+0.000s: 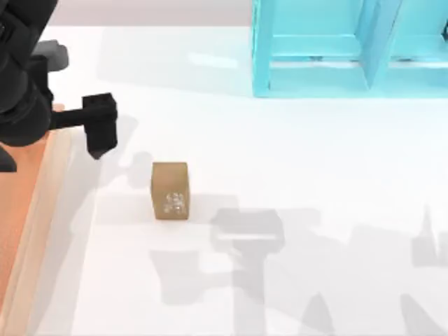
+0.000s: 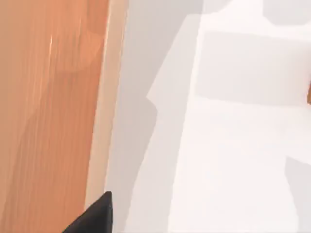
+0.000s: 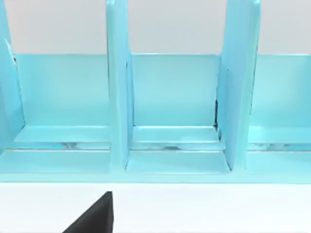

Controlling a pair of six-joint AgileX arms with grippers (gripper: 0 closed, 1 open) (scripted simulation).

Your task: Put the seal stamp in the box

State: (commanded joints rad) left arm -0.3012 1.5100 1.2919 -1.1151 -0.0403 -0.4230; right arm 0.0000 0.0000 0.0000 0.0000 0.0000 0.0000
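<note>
Tan seal stamp [image 1: 170, 190] upright on table, apart from box [image 1: 43, 192] — wooden-walled tray, left edge

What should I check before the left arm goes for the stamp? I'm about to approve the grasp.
1. Stamp free on the table, nothing against it: ok.
2. Stamp outside the box: ok, not yet placed.
3. Left gripper lined up over the stamp: not ok, it sits beside the box wall, up-left of the stamp.
4. Left gripper open: cannot tell.
5. Path from stamp to box free: ok.
6. Blue shelf away from the stamp: ok.
</note>
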